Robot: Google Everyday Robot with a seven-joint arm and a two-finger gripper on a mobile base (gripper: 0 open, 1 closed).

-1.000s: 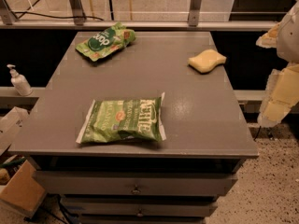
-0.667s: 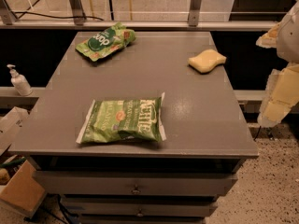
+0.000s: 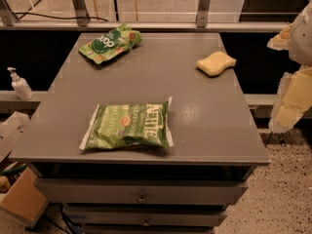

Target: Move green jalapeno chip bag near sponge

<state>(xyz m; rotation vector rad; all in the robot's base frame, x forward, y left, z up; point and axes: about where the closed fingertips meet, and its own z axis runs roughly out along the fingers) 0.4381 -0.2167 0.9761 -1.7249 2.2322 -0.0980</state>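
The gripper hangs at the right edge of the view, beyond the gray table and touching nothing; only pale arm parts show there, so whether it is apart or together cannot be told. Nearest it on the tabletop is the sponge, at the far right. The green jalapeno chip bag lies flat near the front edge, left of centre and well apart from the sponge. A smaller green pouch sits at the far left corner.

The bag looks light, puffy and crinkly, with a slick film and fragile chips inside. A gentle pinch on 1 of its 2 white crimped ends, probably the right one, seems safer than squeezing the middle.

Against the view of 1 second earlier, nothing differs: bag, sponge, pouch and arm keep the same places.
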